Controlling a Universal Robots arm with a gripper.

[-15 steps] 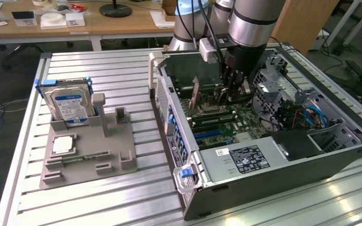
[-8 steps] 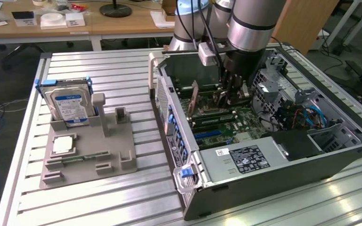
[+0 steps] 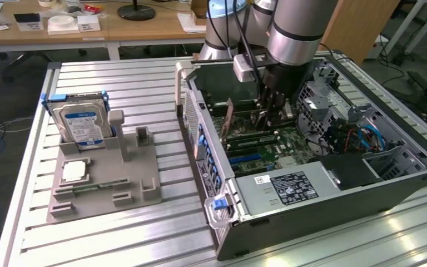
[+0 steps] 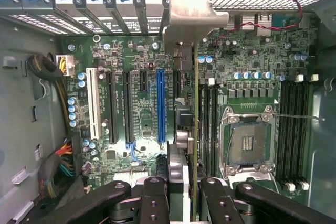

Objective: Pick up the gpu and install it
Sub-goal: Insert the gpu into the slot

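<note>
1. Currently, gripper (image 3: pixel 273 108), centre of the exterior view: fingers partly closed, clamped on the gpu (image 4: pixel 184 119).
2. Gpu: held edge-on over the motherboard (image 4: pixel 131 66), inside the open computer case (image 3: pixel 391 189).
3. Hard drive (image 3: pixel 80 125): upright, exterior view's left.

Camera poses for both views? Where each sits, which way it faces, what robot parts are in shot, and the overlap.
Exterior view: raised beside the table, looking down at the open computer case; the arm reaches into it.
Wrist view: on the wrist, looking straight down at the motherboard; the gripper is shut on the gpu, seen edge-on.
Shared: the case interior and the motherboard.
</note>
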